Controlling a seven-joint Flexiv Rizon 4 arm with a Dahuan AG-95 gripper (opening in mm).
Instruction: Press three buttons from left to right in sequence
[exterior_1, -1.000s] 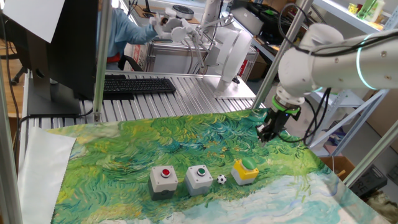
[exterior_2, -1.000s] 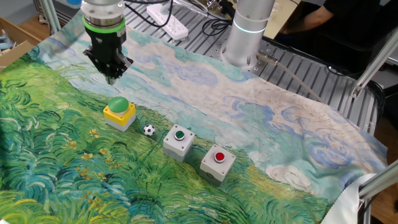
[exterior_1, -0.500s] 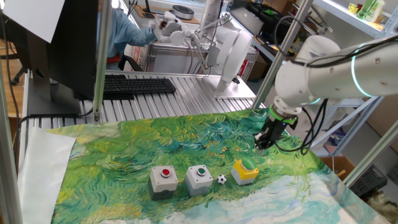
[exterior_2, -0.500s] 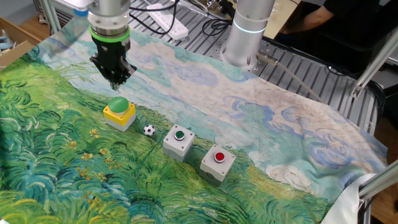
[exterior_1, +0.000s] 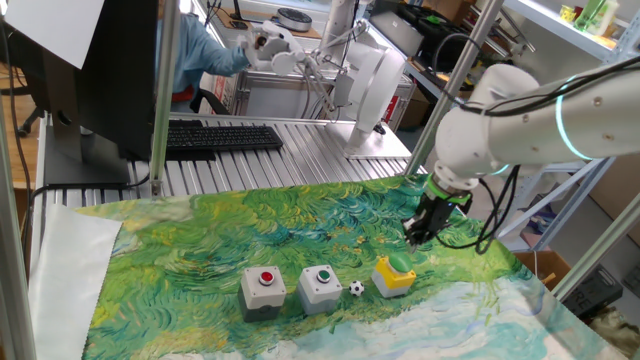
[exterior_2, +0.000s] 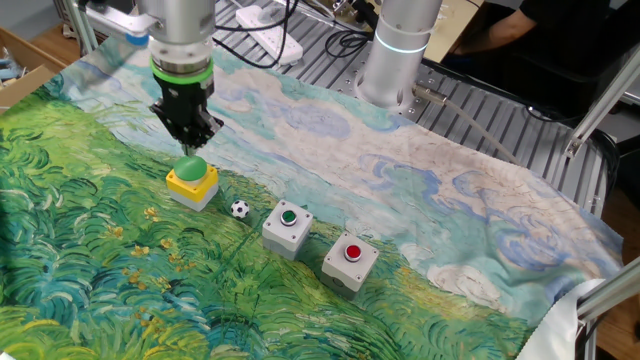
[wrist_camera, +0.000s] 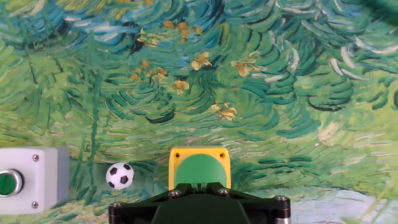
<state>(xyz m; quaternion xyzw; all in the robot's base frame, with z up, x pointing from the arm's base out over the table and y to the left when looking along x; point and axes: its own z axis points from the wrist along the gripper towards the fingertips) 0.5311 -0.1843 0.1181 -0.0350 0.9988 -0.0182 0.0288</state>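
Pincer (exterior_2: 189, 146) seemingly above yellow box (exterior_2: 192, 185).

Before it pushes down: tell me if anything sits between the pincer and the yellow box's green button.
Nothing visible does. The pincer hangs just above the green button on the yellow box; the small ball lies beside the box, out of the way.

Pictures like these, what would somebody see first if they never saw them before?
Probably the swirly green and blue painted cloth covering much of the table. On it sits a row of three button boxes: a grey box with a red button, a grey box with a green button and a yellow box with a big green button, with a tiny soccer ball between the last two. The robot's end effector hangs right over the yellow one.
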